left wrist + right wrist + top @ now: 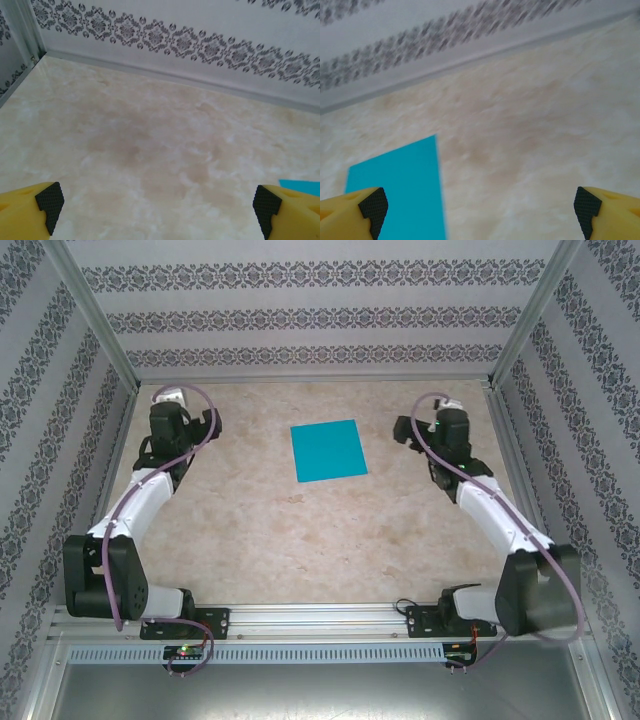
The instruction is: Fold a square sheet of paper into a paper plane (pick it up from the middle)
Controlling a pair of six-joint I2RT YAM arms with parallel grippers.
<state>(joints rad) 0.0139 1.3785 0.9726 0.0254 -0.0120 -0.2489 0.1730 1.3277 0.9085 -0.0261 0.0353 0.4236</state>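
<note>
Square sheet of paper (329, 450) flat on the table (260, 540), in the far half, a little right of centre; teal-blue, plain, unfolded, turned slightly off square to the table's edges. Left gripper (205, 423) toward the far left of the table, well apart from the sheet; right gripper (405, 430) toward the far right, nearer the sheet but clear of it; sheet between the two, touched by neither. Both arms reaching forward from their bases on the aluminium rail (300, 618) at the near edge; purple cable (208, 410) looped over the left wrist. From the left wrist: left gripper (160, 205) spread wide, yellow fingers tipped with black pads (49, 200) at the two lower corners, bare mottled beige table between them, nothing held; thin teal sliver of the sheet (300, 186) at the right edge, just above the right-hand finger; patterned wall (200, 40) beyond the table's far edge. From the right wrist: right gripper (480, 205) likewise wide apart, black pads (372, 205) low in both corners, nothing between them but table; sheet (405, 190) at lower left, one corner pointing up the frame, its near part passing behind the left-hand finger; that finger hangs well above the paper; view slightly blurred, wall pattern smeared.
</note>
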